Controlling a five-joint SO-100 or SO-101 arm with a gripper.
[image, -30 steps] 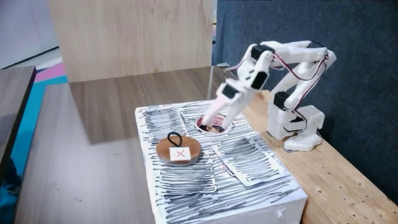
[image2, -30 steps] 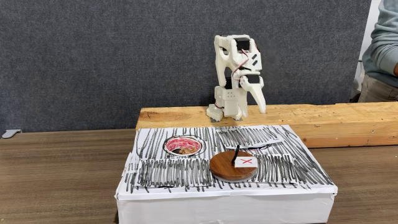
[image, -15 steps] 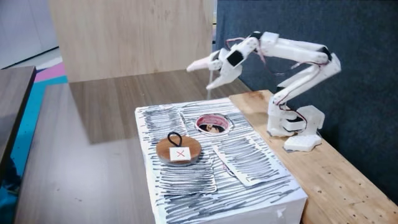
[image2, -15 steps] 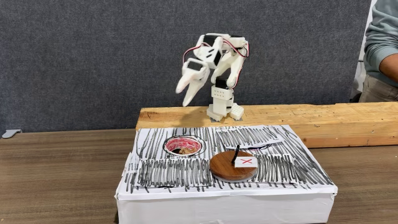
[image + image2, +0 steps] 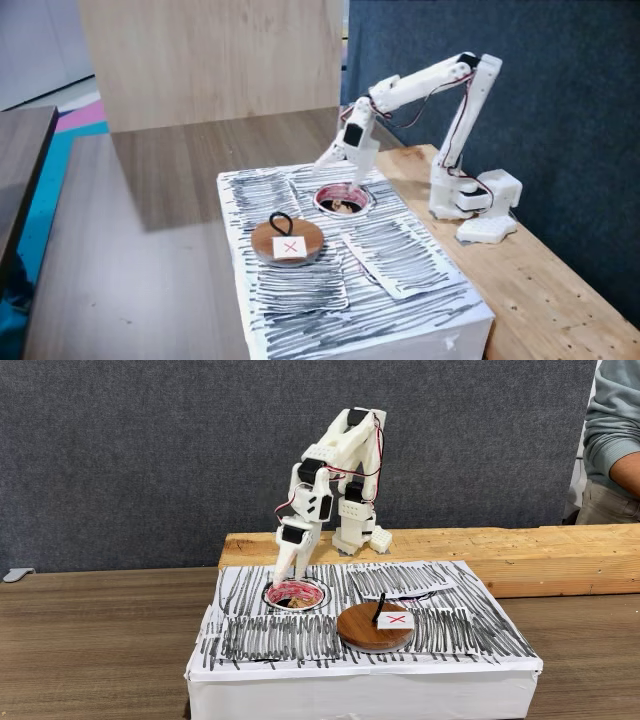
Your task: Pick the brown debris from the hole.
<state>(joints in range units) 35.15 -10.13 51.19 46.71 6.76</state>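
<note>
Debris [image 5: 296, 601] lies inside the hole [image 5: 341, 201], a tan lump against the dark of the opening, and my gripper [image 5: 288, 573] hangs with its tips just above the rim on the side away from the disc [image 5: 376, 627]. I cannot tell from either fixed view how wide my jaws stand; they read as part open, with nothing visible between them. To do this step well, I judge I should keep them parted while going lower, since the hole gives little room to spread once I am inside it. I come in tilted in both fixed views, so I want to straighten toward vertical or shift slightly toward the hole's centre, or one finger may catch the pinkish rim. The lump looks small and wrinkly, likely light and soft, so a gentle squeeze across its short side should do, and a slow lift straight up to keep it from brushing the wall. The box [image 5: 420, 280] top is loose striped paper, and I should stay off it, and off the disc, which sits well clear.
</note>
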